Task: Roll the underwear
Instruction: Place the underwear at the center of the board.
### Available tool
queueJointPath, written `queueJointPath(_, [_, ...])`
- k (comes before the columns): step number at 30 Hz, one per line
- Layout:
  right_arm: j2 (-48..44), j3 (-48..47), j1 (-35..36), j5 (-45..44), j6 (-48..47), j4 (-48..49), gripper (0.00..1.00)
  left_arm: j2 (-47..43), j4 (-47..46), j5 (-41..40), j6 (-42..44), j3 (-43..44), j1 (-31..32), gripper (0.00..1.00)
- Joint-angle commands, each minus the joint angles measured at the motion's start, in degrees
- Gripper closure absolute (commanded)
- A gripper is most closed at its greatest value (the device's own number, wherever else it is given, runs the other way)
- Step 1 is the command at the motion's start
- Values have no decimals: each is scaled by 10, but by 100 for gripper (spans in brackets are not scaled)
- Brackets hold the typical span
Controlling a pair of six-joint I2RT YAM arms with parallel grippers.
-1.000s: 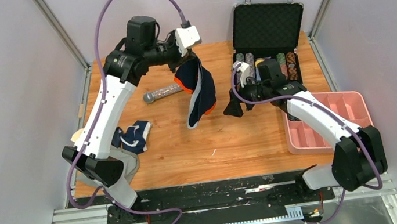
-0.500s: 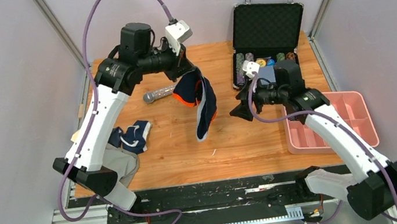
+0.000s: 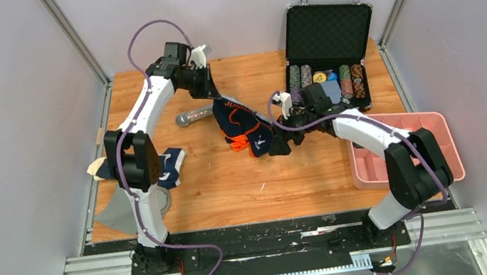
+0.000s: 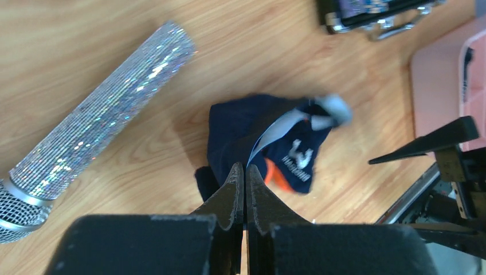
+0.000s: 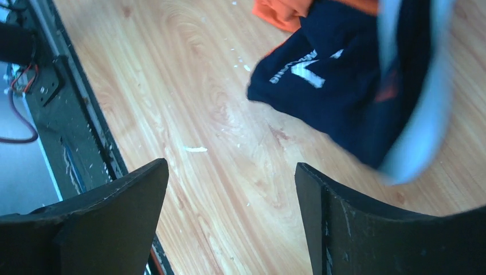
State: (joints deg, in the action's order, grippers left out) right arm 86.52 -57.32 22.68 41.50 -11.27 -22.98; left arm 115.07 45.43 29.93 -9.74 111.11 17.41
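Top external: navy underwear [image 3: 243, 127] runs diagonally far-left to near-right, pinched by left gripper [image 3: 212, 96] (right gripper [image 3: 285, 144] gapes).

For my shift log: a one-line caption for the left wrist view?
Shut left end effector pinches the navy underwear over the wooden table; a glittery microphone lies nearby.

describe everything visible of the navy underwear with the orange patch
The navy underwear is soft cloth with orange patches, white lettering and a pale waistband. It hangs over the middle of the wooden table, one edge pinched in the left gripper's shut jaws. The right gripper stands open close by, not holding it.
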Motion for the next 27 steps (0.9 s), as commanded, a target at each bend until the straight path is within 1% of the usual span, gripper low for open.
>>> queueJointPath(1, [50, -34, -9, -33, 90, 63, 17, 23, -24, 33, -10, 3, -21, 100])
queueJointPath(4, [83, -56, -43, -84, 158, 65, 18, 40, -24, 33, 9, 5, -27, 100])
queueJointPath(7, [112, -67, -84, -108, 214, 66, 24, 45, -24, 32, 12, 3, -30, 100])
queueJointPath(11, [150, -98, -119, -101, 211, 83, 29, 45, -22, 36, 19, 2, -32, 100])
queueJointPath(14, [191, -139, -129, -91, 199, 80, 32, 52, -23, 39, 22, 7, -34, 100])
queueJointPath(16, [226, -163, -133, -80, 208, 75, 37, 59, -21, 41, 20, 13, -37, 100])
queueJointPath(18, [249, -187, -133, -77, 225, 72, 39, 63, -21, 42, 18, 17, -40, 100])
queueJointPath(21, [276, -208, -133, -107, 263, 72, 46, 66, -21, 42, 16, 20, -44, 100])
queueJointPath(27, [305, -249, -124, -175, 292, 42, 52, 65, -21, 44, 11, 20, -47, 100])
